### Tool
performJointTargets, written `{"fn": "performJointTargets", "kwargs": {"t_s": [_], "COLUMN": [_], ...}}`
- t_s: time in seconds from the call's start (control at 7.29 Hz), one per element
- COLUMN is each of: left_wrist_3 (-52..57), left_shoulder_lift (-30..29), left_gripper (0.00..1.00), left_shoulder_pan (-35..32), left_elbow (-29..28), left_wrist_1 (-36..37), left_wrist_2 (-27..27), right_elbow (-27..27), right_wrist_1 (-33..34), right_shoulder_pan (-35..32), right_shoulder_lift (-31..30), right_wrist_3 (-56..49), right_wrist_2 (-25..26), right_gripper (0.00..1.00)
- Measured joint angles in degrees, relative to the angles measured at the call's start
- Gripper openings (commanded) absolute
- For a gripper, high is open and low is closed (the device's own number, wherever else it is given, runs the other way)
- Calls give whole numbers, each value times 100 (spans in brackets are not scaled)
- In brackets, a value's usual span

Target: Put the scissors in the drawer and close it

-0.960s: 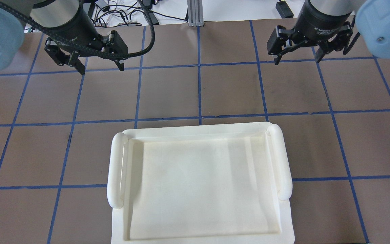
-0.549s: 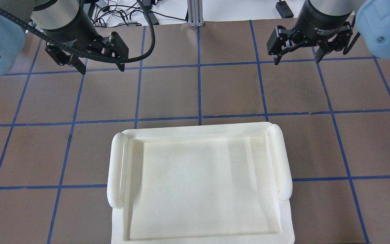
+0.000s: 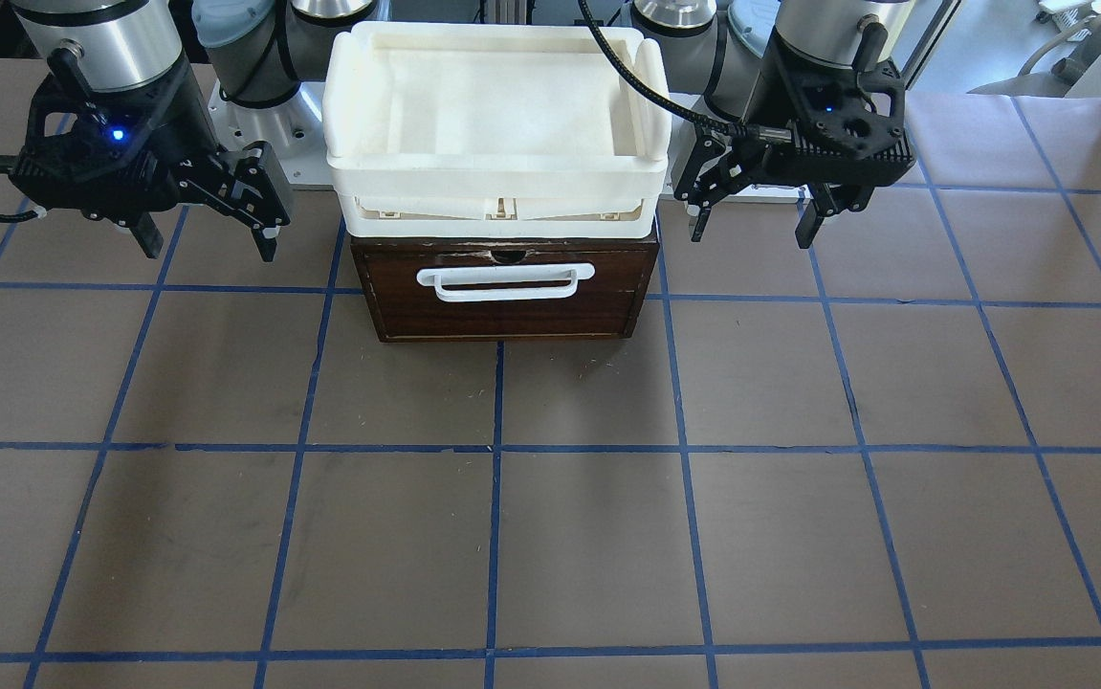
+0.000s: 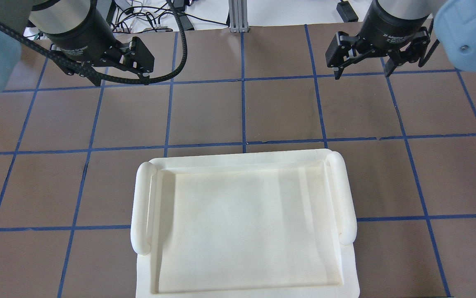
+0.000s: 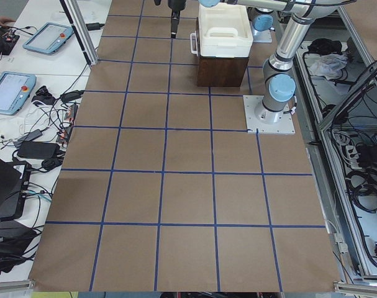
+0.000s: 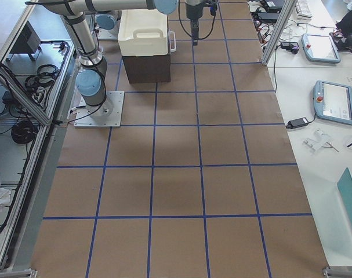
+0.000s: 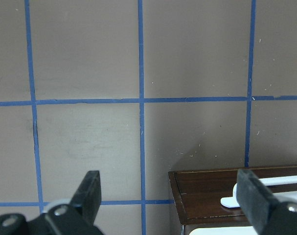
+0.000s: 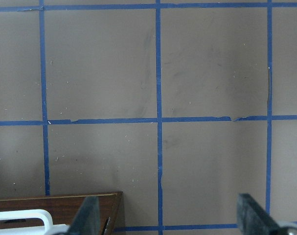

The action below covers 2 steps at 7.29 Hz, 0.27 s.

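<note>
Your left gripper [image 3: 751,228] has just shifted slightly, jaws spread and empty; the right gripper [image 3: 209,244], equally spread, holds still. Between them the drawer [image 3: 509,311] sits shut, with the scissors unseen, probably inside.

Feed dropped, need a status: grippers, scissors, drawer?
Left gripper open, empty. Right gripper open, empty. Drawer shut, tray on top. Scissors not in view.

White tray [image 3: 497,177] caps the drawer [image 3: 512,316]; open table [image 3: 607,536] fronts it.
</note>
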<state>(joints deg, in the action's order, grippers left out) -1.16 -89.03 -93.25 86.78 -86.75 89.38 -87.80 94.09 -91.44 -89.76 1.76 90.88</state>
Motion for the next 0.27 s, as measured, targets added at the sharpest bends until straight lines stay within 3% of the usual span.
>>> {"fn": "performJointTargets", "kwargs": {"t_s": [0.27], "left_wrist_3": [1], "left_shoulder_lift": [25], "left_gripper": [100], "left_shoulder_pan": [6], "left_elbow": [3], "left_wrist_1": [1], "left_wrist_2": [-8], "right_elbow": [0], "right_wrist_1": [-4], "right_shoulder_pan": [0], "right_shoulder_lift": [0], "right_wrist_3": [0], "right_wrist_2": [0], "right_gripper": [100]}}
